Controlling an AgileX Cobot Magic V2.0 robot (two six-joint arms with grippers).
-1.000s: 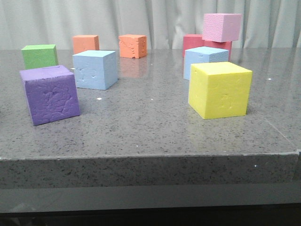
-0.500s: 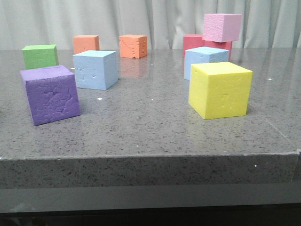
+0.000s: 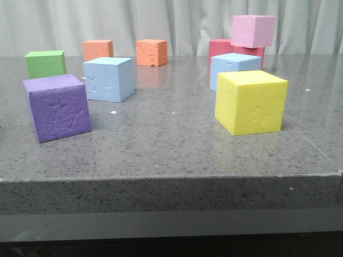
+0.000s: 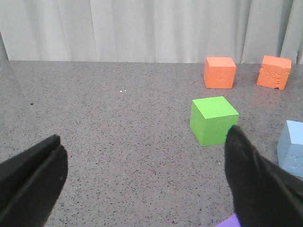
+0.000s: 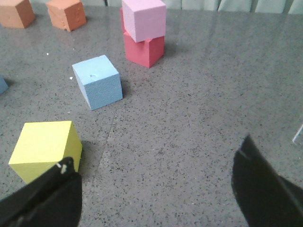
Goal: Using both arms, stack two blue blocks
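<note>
Both grippers are spread wide and nothing is held; the left gripper (image 4: 142, 175) is hung over the bench's left side, the right gripper (image 5: 156, 184) over its right side. The left blue block (image 3: 108, 78) lies ahead and inward of the left gripper; the right blue block (image 5: 97, 81) lies ahead of the right gripper, behind the yellow cube (image 5: 45, 149); the blocks are well apart, neither yet lifted.

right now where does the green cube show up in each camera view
Front view: green cube far left, behind the purple cube.
Left wrist view: right of centre, ahead of the open left gripper.
Right wrist view: not in it.
Shared landmark: the two orange cubes.
</note>
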